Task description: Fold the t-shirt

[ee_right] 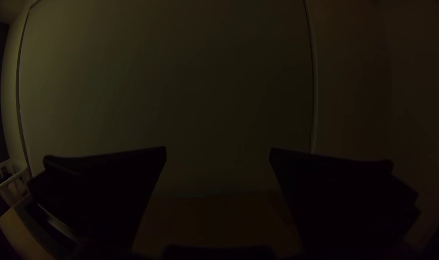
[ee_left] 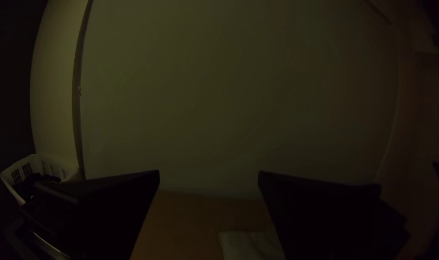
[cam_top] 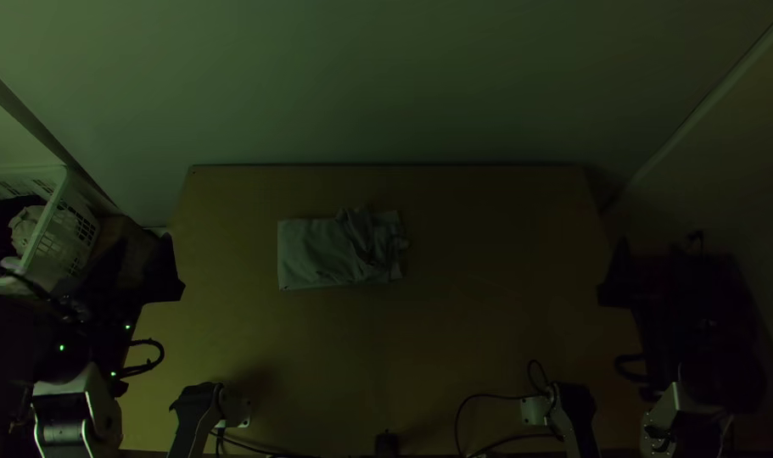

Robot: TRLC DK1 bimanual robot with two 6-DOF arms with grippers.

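The left gripper's broad, flat black fingers stand wide apart with nothing between them; the right gripper gapes likewise, empty. The pale grey cloth t-shirt lies at eleven o'clock on the light wooden table, roughly rectangular, flat toward nine o'clock and bunched toward three. Tidying that rumpled end seems the step in hand: best steady the flat part, pinch only the loose upper layer, and draw it gently outward, keeping low, before folding again.
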